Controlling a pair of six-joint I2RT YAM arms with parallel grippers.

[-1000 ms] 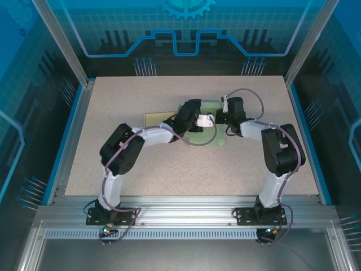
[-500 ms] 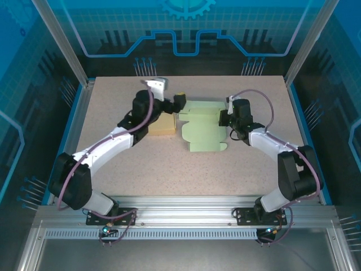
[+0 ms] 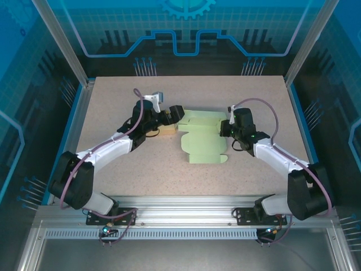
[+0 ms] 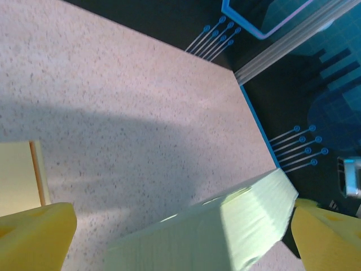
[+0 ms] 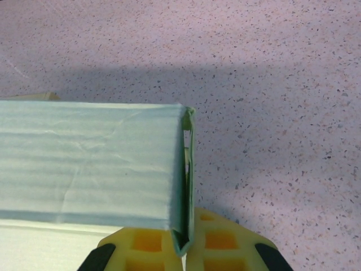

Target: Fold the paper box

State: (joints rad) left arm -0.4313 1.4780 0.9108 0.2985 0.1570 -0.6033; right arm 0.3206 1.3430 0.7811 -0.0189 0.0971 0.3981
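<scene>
From above, the left arm stretches high from its base toward the middle of the table point(image 3: 113, 96), with the left gripper point(image 3: 174, 113) at the left edge of the flat, pale-green paper box point(image 3: 203, 141). The right arm bends at the elbow, with the right gripper point(image 3: 224, 129) at the box's right edge. In the left wrist view the yellow fingers stand spread wide and grip nothing, with an edge of the box between them and a tan sheet point(image 4: 20, 172) lying nearby. In the right wrist view the fingers are pinched tight on the box's folded edge.
</scene>
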